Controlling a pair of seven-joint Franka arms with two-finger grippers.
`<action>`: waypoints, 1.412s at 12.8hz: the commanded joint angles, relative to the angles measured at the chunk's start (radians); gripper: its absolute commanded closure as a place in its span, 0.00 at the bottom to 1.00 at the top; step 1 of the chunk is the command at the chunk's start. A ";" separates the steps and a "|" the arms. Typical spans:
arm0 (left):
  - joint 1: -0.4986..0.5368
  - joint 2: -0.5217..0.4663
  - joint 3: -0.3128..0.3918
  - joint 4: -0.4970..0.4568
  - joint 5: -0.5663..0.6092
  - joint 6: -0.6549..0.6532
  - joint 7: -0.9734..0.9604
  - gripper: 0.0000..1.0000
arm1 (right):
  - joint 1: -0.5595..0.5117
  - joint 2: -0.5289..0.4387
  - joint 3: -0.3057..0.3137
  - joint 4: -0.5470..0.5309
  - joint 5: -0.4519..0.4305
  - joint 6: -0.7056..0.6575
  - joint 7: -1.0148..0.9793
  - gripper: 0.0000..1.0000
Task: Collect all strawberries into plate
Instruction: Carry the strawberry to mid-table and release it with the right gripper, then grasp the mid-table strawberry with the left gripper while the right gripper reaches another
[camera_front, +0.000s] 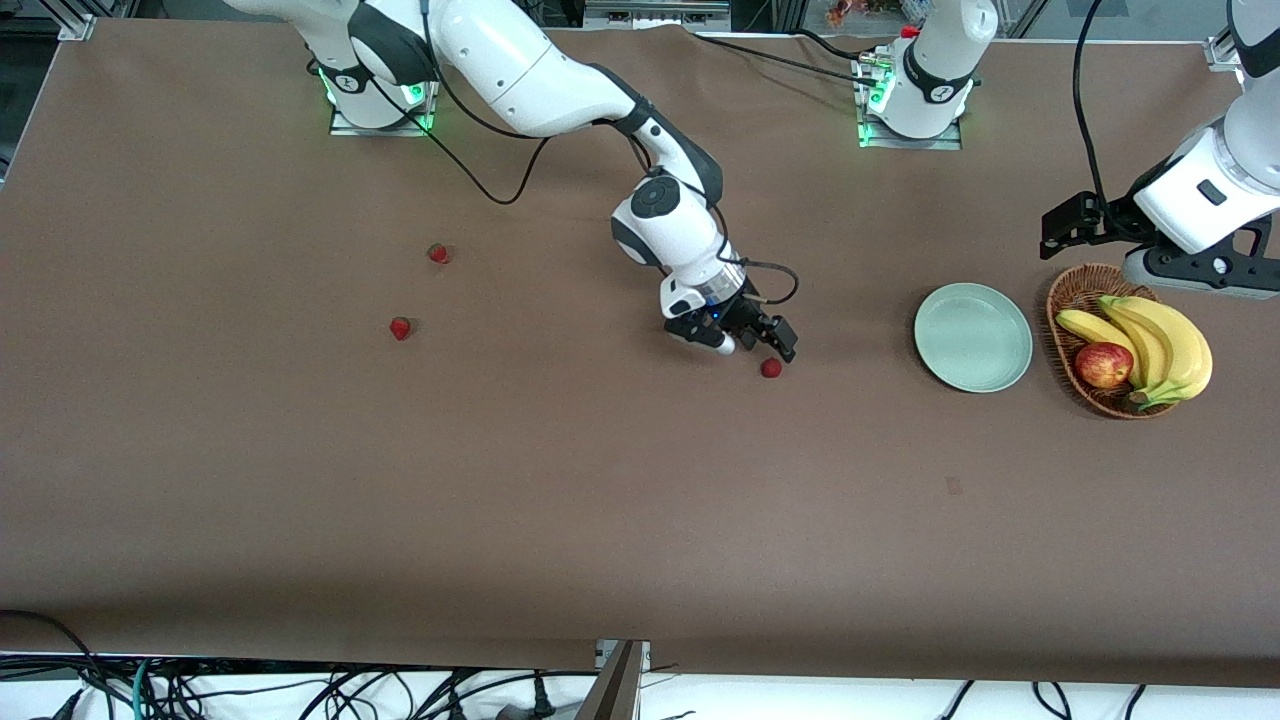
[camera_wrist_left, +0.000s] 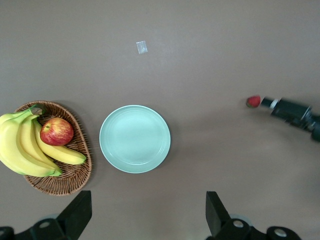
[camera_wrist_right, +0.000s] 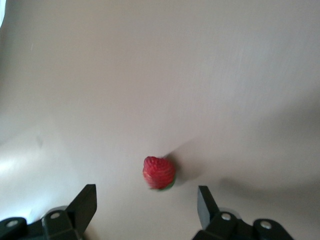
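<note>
One strawberry lies on the brown table in the middle, just ahead of my right gripper. That gripper is open and low over the table, and its fingers do not touch the berry. Two more strawberries lie toward the right arm's end. The pale mint-green plate holds nothing. My left gripper hangs open and holds nothing, in the air beside the basket, and waits.
Beside the plate, toward the left arm's end, stands a brown wicker basket with bananas and a red apple. A small scrap lies on the table nearer the front camera than the plate.
</note>
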 joint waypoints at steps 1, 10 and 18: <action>-0.006 -0.011 0.000 -0.070 -0.022 0.054 0.010 0.00 | -0.107 -0.111 0.016 -0.014 -0.002 -0.297 -0.176 0.09; -0.011 0.068 -0.229 -0.397 -0.018 0.570 -0.312 0.00 | -0.367 -0.519 -0.178 -0.513 -0.004 -0.738 -1.050 0.09; -0.025 0.467 -0.300 -0.299 0.334 0.906 -0.714 0.00 | -0.367 -0.747 -0.273 -1.173 0.001 -0.327 -1.214 0.14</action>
